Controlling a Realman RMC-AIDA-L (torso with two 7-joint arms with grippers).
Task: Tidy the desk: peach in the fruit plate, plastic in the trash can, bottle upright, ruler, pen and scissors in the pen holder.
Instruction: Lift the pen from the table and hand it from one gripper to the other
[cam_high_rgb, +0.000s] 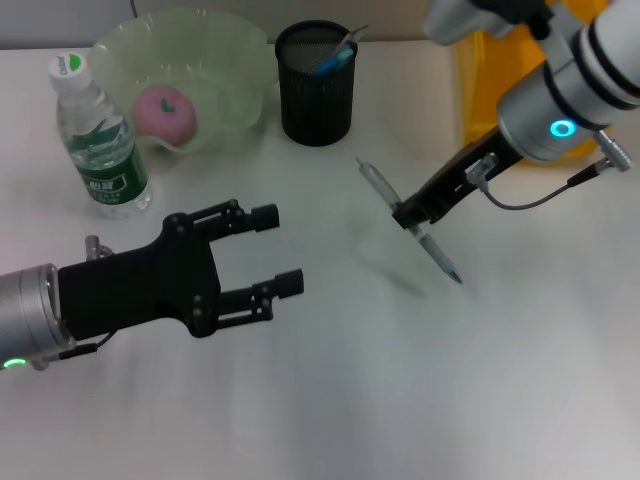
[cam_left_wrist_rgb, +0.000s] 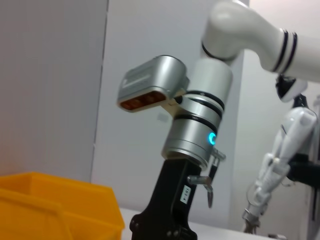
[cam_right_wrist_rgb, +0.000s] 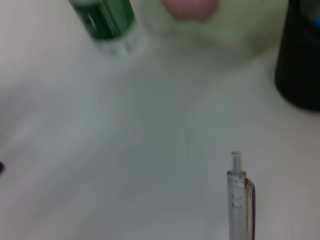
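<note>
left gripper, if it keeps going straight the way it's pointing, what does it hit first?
Probably the pen held in the right gripper. The open left gripper points across the table toward it, with nothing in between, though relative height is unclear from the head view.

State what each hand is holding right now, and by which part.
The right hand grips the pen around its middle, both ends sticking out, lifted off the desk. The left hand is open and holds nothing.

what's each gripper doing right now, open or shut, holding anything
Left gripper: open, holding nothing, hovering over the white desk.
Right gripper: shut on the clear plastic pen, lifted off the desk.
</note>
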